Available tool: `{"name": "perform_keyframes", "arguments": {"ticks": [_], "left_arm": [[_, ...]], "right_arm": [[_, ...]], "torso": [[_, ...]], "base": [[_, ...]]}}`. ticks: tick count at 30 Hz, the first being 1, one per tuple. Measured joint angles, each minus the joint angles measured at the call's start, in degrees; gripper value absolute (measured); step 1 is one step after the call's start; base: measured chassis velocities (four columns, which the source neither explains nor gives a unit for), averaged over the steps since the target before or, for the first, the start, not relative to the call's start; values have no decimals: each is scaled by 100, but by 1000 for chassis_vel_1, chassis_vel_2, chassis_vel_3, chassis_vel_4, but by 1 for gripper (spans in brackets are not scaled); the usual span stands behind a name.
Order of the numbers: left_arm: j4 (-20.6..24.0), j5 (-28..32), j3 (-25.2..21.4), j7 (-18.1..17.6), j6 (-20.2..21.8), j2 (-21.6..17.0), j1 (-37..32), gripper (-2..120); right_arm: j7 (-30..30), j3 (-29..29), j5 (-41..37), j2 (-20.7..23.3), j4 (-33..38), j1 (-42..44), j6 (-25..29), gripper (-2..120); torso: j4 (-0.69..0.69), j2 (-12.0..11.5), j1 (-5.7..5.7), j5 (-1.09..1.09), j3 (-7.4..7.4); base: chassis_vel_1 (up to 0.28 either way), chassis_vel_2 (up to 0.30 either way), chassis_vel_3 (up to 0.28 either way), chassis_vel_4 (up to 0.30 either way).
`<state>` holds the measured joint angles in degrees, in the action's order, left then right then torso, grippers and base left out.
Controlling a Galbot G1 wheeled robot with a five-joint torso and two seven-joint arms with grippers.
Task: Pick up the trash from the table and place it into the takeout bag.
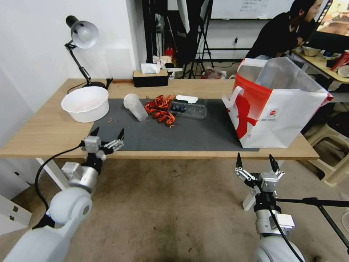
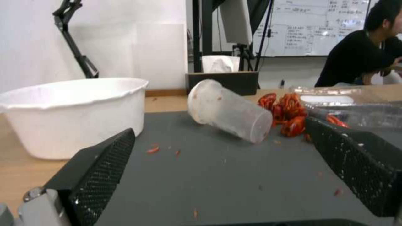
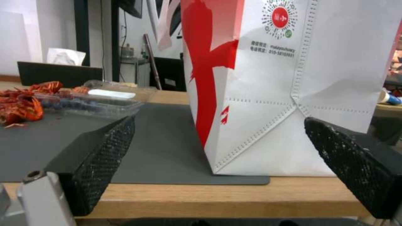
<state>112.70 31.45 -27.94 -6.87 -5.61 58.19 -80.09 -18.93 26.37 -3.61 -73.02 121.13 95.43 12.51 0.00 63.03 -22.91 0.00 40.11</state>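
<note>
Head view shows my left gripper (image 1: 108, 135) spread wide over the near edge of the table (image 1: 51, 127), holding nothing. The translucent cup (image 1: 135, 106) lies tipped on the dark mat (image 1: 181, 134), at one o'clock from that gripper. It looks light, thin-walled and easily crushed, likely to roll, so I'd pinch it gently across the body near the rim. The red shells (image 1: 160, 108) are brittle and loose. My right gripper (image 1: 256, 162) hangs spread below the table edge, with the takeout bag (image 1: 276, 105) at twelve o'clock.

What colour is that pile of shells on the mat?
The red-orange shells on the dark grey mat; clearest in the head view.
</note>
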Motion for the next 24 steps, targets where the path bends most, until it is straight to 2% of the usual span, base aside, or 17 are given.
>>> {"name": "perform_keyframes", "arguments": {"ticks": [10,20,24], "left_arm": [[-99,-287,-69,70,-400,262,-428,100],[-106,-321,13,95,-429,275,-343,100],[-78,-357,118,91,-320,254,-165,100]], "right_arm": [[-6,1,-3,-12,-23,-2,13,100],[-6,-6,-3,-26,-29,1,19,100],[-6,-5,-3,-21,-34,1,20,100]], "torso": [[1,0,0,0,0],[0,-1,0,-1,0],[0,-1,0,0,0]], "base": [[0,0,0,0],[0,0,0,0],[0,0,0,0]]}}
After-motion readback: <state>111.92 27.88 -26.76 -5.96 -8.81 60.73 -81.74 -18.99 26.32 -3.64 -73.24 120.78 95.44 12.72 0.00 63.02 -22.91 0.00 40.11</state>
